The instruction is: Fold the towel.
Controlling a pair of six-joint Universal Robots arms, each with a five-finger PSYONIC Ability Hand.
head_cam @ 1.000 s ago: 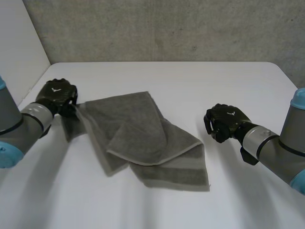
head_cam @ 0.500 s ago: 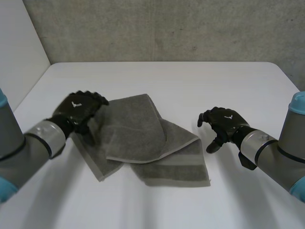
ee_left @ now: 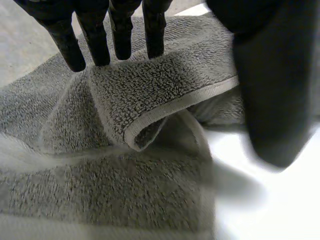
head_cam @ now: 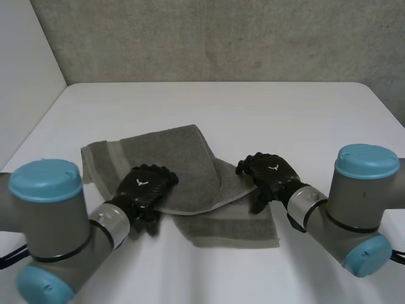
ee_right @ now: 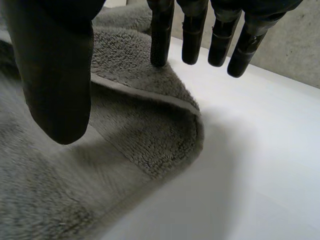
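A grey towel [head_cam: 183,158] lies rumpled and partly folded over itself in the middle of the white table [head_cam: 285,107]. My left hand [head_cam: 144,189] is open above the towel's near left part, fingers straight. In the left wrist view a folded hem of the towel [ee_left: 150,100] lies just below the left hand's fingertips [ee_left: 95,35], with the thumb apart from them. My right hand [head_cam: 269,177] is open over the towel's right edge. In the right wrist view the rolled fold of the towel [ee_right: 140,130] lies between the thumb [ee_right: 55,75] and the straight fingers, ungripped.
A grey concrete wall [head_cam: 221,38] stands behind the table's far edge. A light panel [head_cam: 25,69] rises at the far left. Bare table surface stretches to the right of the towel and behind it.
My left hand let go of the towel's left corner, opened and came in over the near left part. My right hand opened and moved left onto the towel's right edge.
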